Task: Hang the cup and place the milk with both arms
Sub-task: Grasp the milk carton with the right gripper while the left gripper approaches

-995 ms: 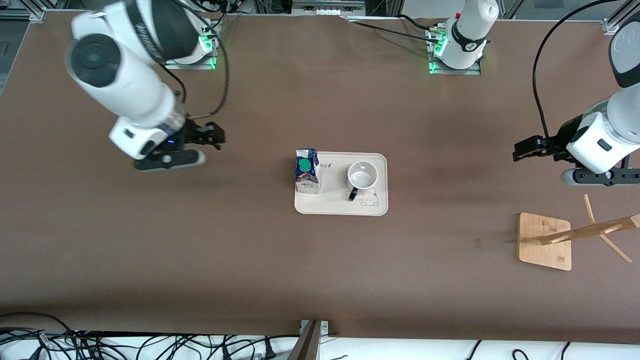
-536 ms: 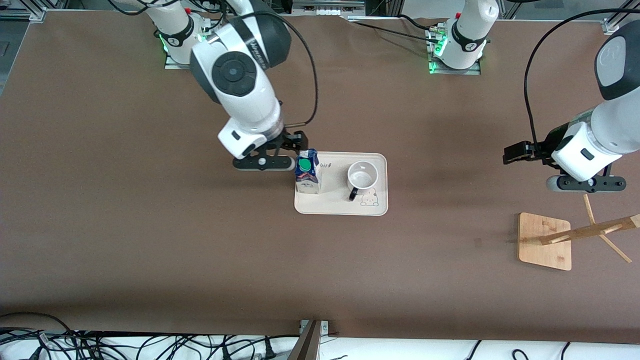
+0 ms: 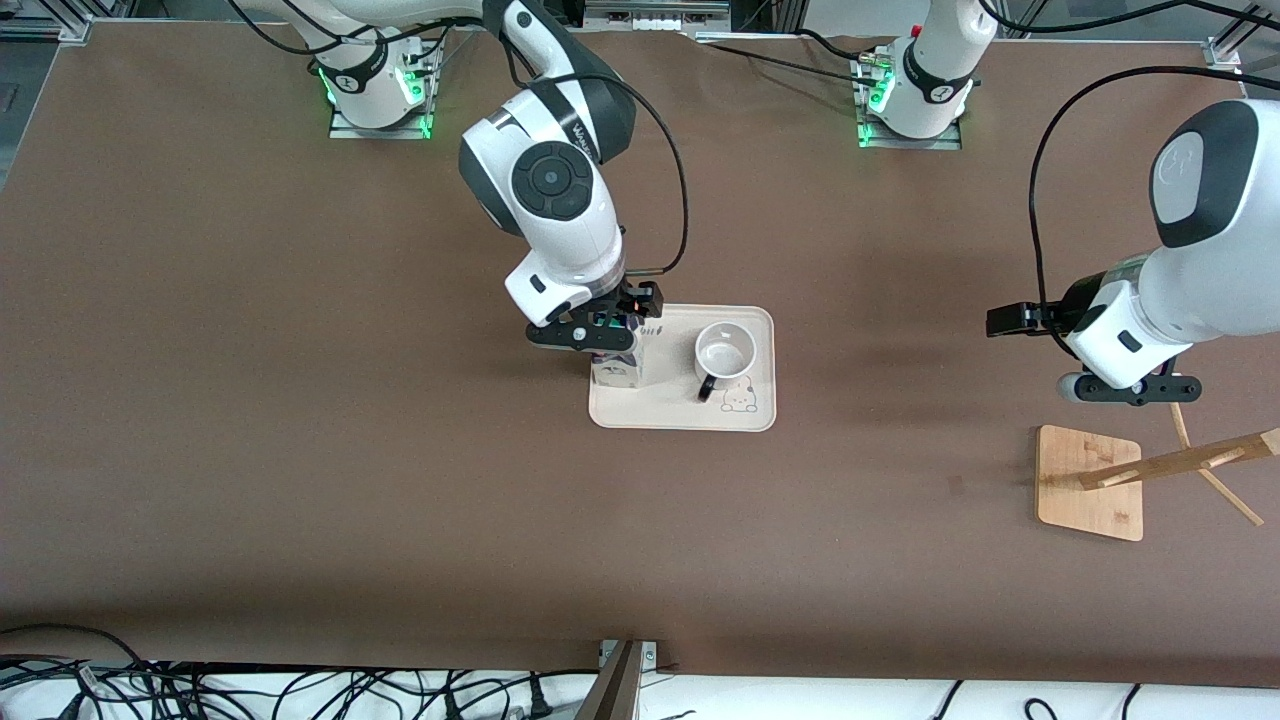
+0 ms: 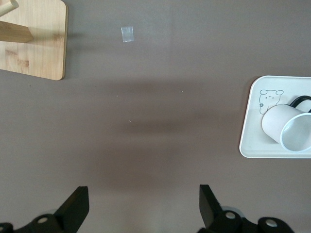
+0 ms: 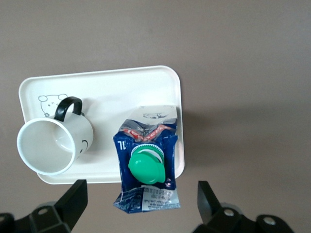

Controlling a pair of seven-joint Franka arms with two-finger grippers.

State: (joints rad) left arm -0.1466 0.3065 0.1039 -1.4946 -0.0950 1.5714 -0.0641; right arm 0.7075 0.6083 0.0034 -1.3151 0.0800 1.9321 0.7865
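Right wrist view shows the right gripper spread wide and grasping nothing, poised directly over the milk, which stands upright on the white tray at the edge toward the right arm's end of the surface. The cup stands upright beside the milk on the same tray, its black handle turned toward the front camera. The left gripper hangs released over bare surface, well apart from the tray and near the wooden rack, which stands at the left arm's end.
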